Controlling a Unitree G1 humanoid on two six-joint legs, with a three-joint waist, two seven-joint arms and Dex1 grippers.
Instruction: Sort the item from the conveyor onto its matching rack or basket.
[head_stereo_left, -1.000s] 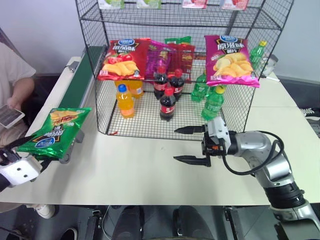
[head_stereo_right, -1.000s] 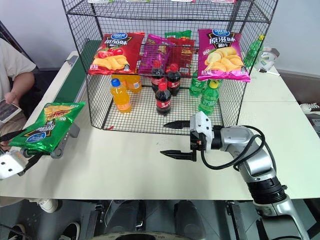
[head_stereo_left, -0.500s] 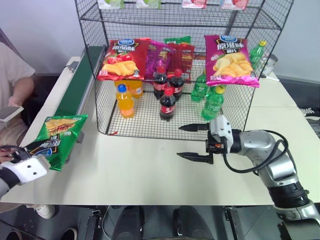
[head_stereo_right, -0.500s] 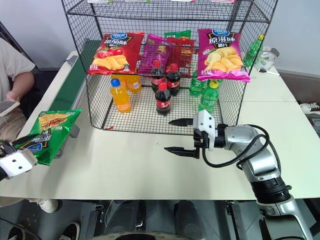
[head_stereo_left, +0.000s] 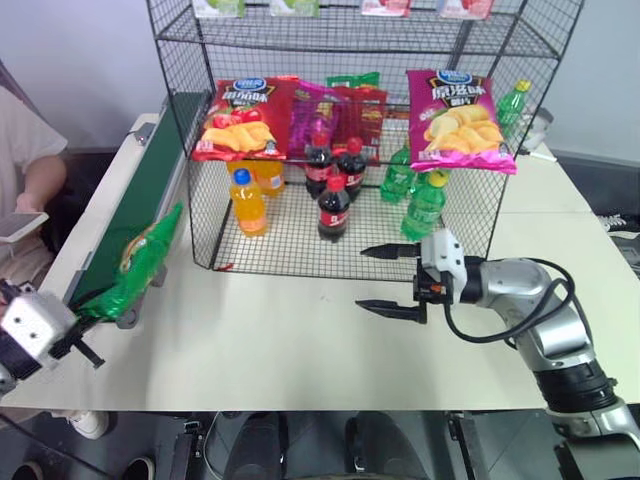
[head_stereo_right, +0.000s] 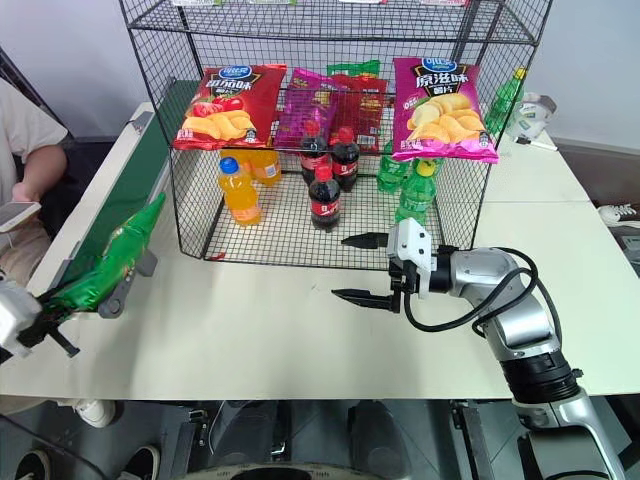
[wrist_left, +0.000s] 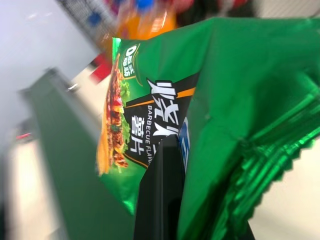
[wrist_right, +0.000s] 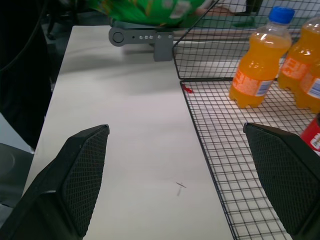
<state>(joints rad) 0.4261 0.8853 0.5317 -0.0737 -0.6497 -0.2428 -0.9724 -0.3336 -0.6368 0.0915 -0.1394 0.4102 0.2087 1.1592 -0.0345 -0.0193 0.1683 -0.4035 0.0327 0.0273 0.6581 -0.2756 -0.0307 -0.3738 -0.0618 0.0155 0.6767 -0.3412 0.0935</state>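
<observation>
The tall black wire-mesh shelf rack stands at the back of the pale worktop and serves as the reference landmark. On its middle tier lie a red crisps bag, a smaller purple-and-red packet and a magenta crisps bag. Below them stand orange drink bottles, dark cola bottles and green soda bottles. The rack's lower tier is open at the front. To the rack's left runs the long dark green conveyor belt in its pale grey frame. A seated person holding a phone is beyond the conveyor, further left of the rack.

The glossy green crisps bag is off the belt, in the air over the conveyor's near end, well left of the rack. It is turned edge-on, its long axis slanting up and toward the rack.

The left claw is closed on the bag's lower end, the bag rising from it. The right claw hangs just in front of the rack, jaws spread wide and empty, well apart from the bag.
</observation>
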